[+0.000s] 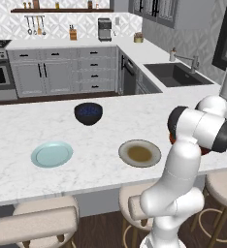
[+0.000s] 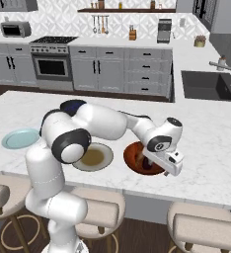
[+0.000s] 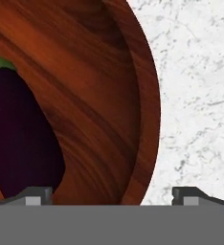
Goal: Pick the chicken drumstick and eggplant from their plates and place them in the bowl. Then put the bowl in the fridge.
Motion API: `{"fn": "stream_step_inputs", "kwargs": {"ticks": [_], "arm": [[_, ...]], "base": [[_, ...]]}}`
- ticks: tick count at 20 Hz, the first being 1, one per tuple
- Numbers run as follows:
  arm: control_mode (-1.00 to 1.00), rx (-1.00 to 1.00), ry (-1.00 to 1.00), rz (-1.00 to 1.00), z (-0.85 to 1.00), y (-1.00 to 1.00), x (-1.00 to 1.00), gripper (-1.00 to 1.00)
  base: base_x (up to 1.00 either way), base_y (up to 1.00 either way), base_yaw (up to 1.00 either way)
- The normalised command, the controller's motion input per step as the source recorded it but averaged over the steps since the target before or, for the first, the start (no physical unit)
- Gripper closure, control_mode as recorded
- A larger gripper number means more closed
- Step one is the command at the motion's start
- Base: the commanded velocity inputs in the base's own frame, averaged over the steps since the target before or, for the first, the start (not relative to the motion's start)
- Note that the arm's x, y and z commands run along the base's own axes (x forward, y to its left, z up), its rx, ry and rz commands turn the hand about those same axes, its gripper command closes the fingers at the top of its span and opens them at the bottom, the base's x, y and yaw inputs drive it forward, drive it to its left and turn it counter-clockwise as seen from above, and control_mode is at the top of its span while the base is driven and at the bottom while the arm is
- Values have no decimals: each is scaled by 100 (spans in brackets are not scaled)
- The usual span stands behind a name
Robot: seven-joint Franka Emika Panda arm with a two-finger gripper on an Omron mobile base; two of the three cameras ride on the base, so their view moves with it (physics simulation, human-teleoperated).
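Even, bright, rendered light on my worktop; shadows soft, no glare. My close hand view looks slightly blurred, perhaps.

Home kitchen: oven, sink, marble island counter, stools.

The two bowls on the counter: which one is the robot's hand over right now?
The wide reddish-brown bowl at the counter's near edge; the open gripper hangs over it and the eggplant lies inside. The smaller dark blue bowl stands farther back, apart.
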Motion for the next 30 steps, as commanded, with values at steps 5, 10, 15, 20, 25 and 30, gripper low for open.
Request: {"fn": "stream_step_inputs", "kwargs": {"ticks": [5, 10, 15, 20, 25, 30], "arm": [[-100, 0, -11, 0, -22, 2, 0, -100], [-100, 0, -19, 0, -17, 0, 0, -100], [-100, 0, -12, 0, -13, 0, 3, -100], [-100, 0, -5, 0, 10, -5, 0, -100], [-100, 0, 0, 0, 0, -2, 6, -100], [-100, 0, 0, 0, -5, 0, 4, -100]], "base": [[0, 0, 0], [0, 0, 0], [0, 0, 0], [0, 0, 0], [0, 0, 0], [0, 0, 0]]}}
